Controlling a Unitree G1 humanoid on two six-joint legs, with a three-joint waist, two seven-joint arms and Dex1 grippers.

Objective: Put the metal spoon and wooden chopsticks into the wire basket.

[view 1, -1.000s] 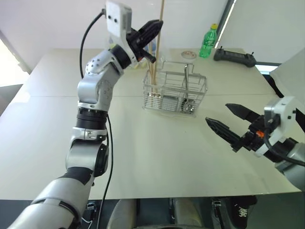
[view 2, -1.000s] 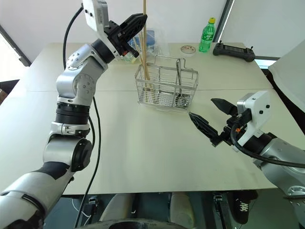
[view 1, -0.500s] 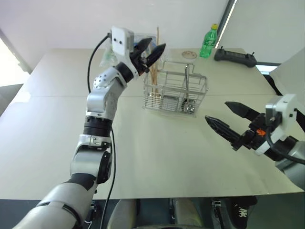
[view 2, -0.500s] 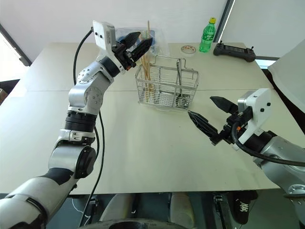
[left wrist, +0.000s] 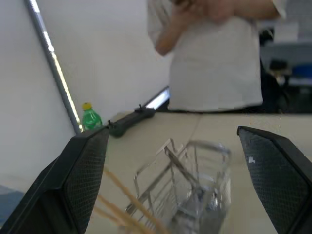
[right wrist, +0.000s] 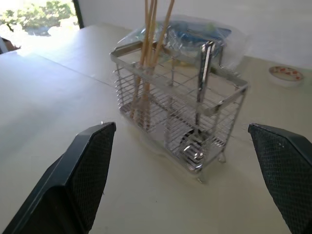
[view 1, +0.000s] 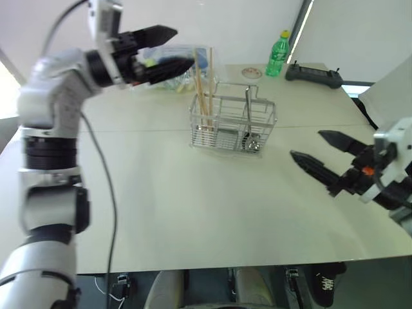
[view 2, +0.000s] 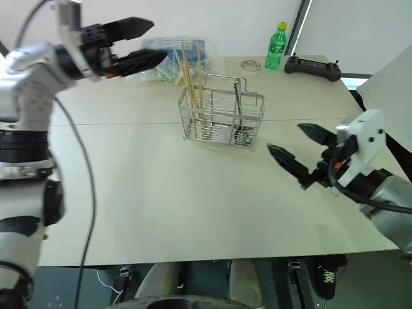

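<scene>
Left gripper (view 1: 168, 47): its 2 black fingers are spread apart and hold nothing; it hangs in the air above the table's far left part, pointing toward the wire basket, apart from the chopstick tops.
Right gripper (view 2: 295, 147): its 2 black fingers are spread wide and empty; it hovers over the table to the right of the basket, well apart from it, aimed at it.
Wooden chopsticks (view 1: 203, 87): long pale tan wooden sticks standing in the basket's left end, leaning slightly, their tops rising well above the rim.
Metal spoon (right wrist: 197, 102): slim silver metal spoon standing in the basket's right part, shiny oval bowl down at the bottom grid, handle up beside the wire loop handle.
Wire basket (view 1: 264, 122): small rectangular shiny silver wire-grid cutlery basket, upright on the table's middle.
Table (view 1: 193, 206): pale beige flat tabletop.
Behind the basket: a clear plastic bag with blue contents (view 2: 187, 51), touching the table.
Far right edge: a green plastic bottle with a yellow cap (view 1: 278, 54), a small round dish (view 2: 250, 65), a black controller (view 1: 315, 74).
Left wrist view: a person in a white shirt (left wrist: 219, 58) stands beyond the table.
</scene>
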